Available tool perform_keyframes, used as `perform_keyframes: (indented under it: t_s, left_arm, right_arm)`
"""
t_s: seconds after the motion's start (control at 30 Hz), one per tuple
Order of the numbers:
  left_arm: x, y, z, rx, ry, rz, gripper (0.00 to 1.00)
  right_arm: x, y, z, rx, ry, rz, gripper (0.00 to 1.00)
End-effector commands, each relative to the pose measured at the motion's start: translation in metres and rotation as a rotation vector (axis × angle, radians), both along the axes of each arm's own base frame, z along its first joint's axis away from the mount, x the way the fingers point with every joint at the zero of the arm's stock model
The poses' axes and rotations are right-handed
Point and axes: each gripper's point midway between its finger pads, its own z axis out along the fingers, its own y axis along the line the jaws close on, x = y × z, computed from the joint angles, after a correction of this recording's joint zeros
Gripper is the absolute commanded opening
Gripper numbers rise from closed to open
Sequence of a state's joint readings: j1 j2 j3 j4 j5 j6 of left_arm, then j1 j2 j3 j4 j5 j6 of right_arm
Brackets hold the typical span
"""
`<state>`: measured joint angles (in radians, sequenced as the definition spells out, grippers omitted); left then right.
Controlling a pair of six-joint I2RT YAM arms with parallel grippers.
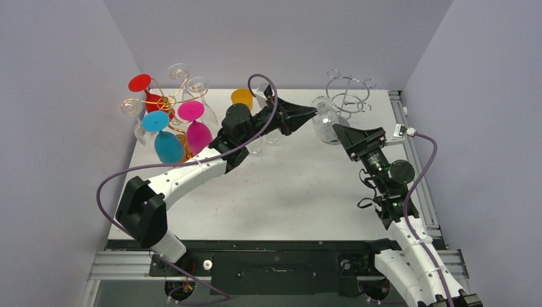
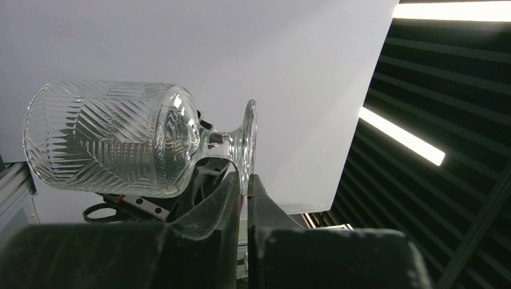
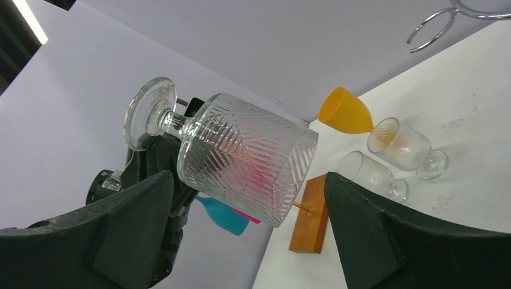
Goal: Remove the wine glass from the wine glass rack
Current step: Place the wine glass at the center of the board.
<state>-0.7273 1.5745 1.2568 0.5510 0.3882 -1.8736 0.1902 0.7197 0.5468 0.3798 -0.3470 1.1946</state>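
Your left gripper (image 1: pixel 312 114) is clenched on the foot's rim of the clear cut-glass wine glass (image 1: pixel 326 125). The glass hangs upside down in mid-air at the upper middle of the top view, already off the silver wire rack (image 1: pixel 348 93) at upper right. Your right gripper (image 1: pixel 344 135) is released, its fingers spread either side of the bowl and apparently not touching it. That thin pinch on the foot looks liable to slip, so close the right jaws gently around the bowl before loosening the left, then set it down on the white table (image 1: pixel 287 185).
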Motion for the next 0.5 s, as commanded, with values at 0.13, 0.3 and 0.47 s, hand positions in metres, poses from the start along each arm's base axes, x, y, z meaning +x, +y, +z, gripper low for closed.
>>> perform_keyframes:
  t_s: [0.13,0.3,0.47]
  left_arm:
    - [-0.033,0.027,0.083,-0.211,-0.155,0.0,0.0]
    - [-0.037,0.027,0.085,-0.239,-0.152,-0.017,0.0]
    - [-0.045,0.029,0.084,-0.282,-0.143,-0.038,0.0]
  right_arm:
    - [-0.021,0.016,0.055,0.143,-0.218,0.122,0.9]
    - [-0.033,0.026,0.074,0.214,-0.296,0.203,0.85]
    - [-0.046,0.027,0.092,0.268,-0.366,0.244,0.77]
